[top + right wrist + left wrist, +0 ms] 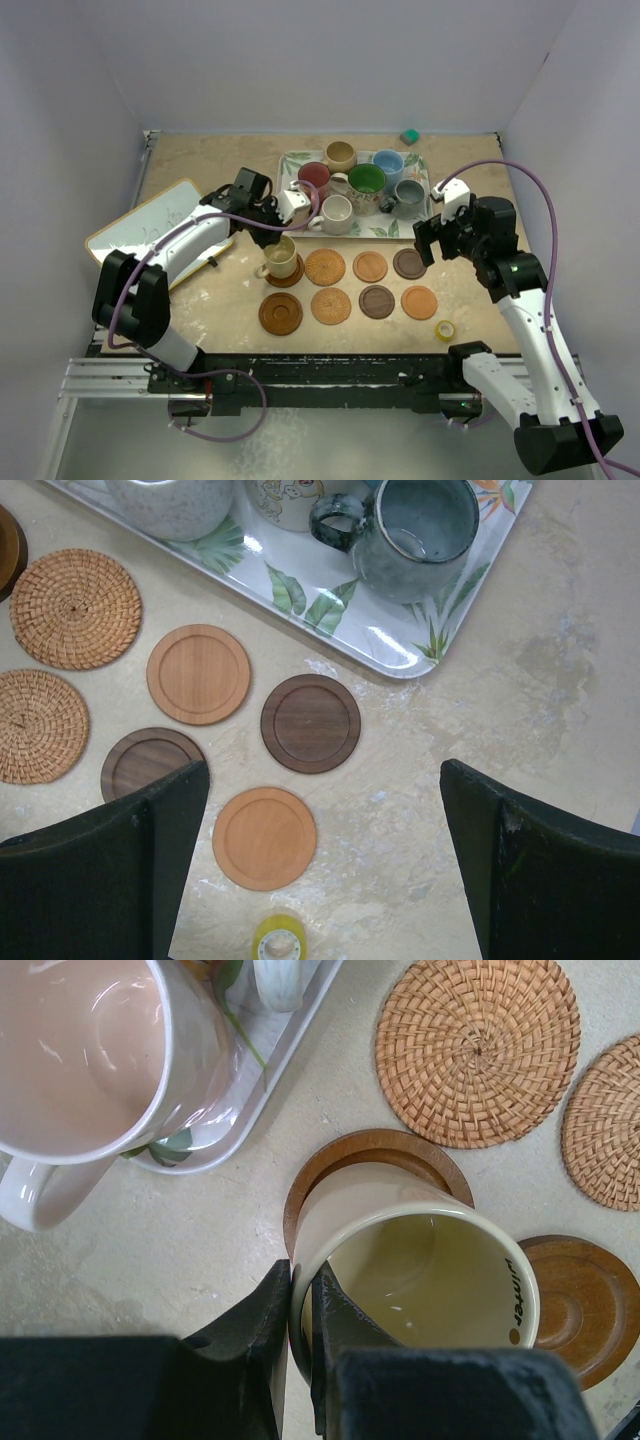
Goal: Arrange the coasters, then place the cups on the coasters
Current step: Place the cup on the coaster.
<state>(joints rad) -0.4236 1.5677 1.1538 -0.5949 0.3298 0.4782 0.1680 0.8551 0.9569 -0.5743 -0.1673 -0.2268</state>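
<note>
On the table before you lie 8 coasters (325, 267) in 2 rows of 4. 1 yellow cup (420, 1260) stands on the dark coaster (370, 1145) at the left end of the far row, its rim pinched by your left gripper (300, 1280). Your right gripper (320, 780) hangs spread wide and empty above the right-hand coasters, and at least 6 cups (366, 180) sit on the tray (290, 160).

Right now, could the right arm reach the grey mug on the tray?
Probably yes. The right gripper is open and empty, hovering just short of the corner of the leaf-print tray, where the grey mug stands, with nothing between.
</note>
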